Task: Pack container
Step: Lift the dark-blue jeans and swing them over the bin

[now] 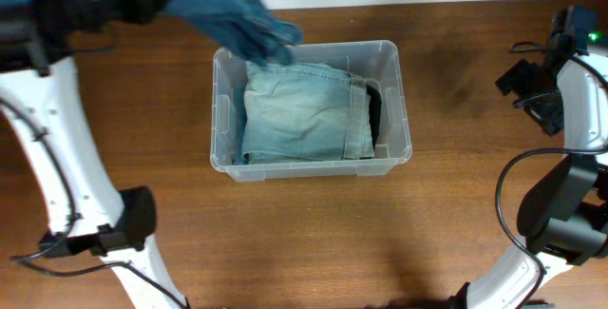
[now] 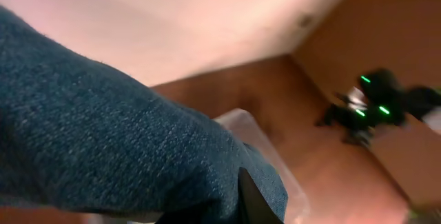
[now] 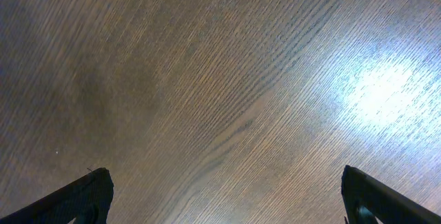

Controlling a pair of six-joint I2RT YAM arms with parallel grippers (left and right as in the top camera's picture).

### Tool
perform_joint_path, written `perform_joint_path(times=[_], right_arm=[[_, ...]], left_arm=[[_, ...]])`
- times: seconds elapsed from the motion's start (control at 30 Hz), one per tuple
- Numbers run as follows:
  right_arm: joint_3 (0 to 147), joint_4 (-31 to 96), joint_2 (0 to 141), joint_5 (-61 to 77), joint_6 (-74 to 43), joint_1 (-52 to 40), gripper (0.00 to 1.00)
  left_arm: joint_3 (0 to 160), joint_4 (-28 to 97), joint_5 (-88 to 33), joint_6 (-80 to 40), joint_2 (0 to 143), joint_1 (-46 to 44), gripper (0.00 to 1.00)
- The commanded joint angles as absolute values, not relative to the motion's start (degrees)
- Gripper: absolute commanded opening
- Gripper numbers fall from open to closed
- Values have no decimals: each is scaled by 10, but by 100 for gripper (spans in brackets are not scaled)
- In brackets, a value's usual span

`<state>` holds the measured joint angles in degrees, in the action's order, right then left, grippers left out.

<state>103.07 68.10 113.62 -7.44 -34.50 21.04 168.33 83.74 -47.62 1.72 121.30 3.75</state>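
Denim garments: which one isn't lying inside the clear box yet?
The dark blue denim garment, hanging in the air over the container's far left corner. The pale faded jeans already lie folded inside.

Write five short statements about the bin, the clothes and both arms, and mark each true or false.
1. The container is empty. False: folded light-blue jeans lie in it.
2. The left jaws grip dark blue denim held over one container corner. True.
3. The right jaws are shut. False: they stand wide open.
4. The right jaws hold nothing, above bare table. True.
5. The container lies on its side. False: it stands upright, open side up.
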Motion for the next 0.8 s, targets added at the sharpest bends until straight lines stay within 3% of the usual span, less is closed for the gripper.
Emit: perform_joint_path(times=[0.0, 0.47, 0.77], right_arm=[[1031, 681, 1139, -82, -350, 214, 98], [1031, 681, 1139, -82, -350, 214, 98], [1031, 681, 1139, -82, -350, 214, 98]], left_arm=[[1696, 829, -488, 22, 1177, -18, 1], [1696, 785, -325, 22, 1182, -247, 1], [1696, 705, -260, 22, 1218, -316, 1]])
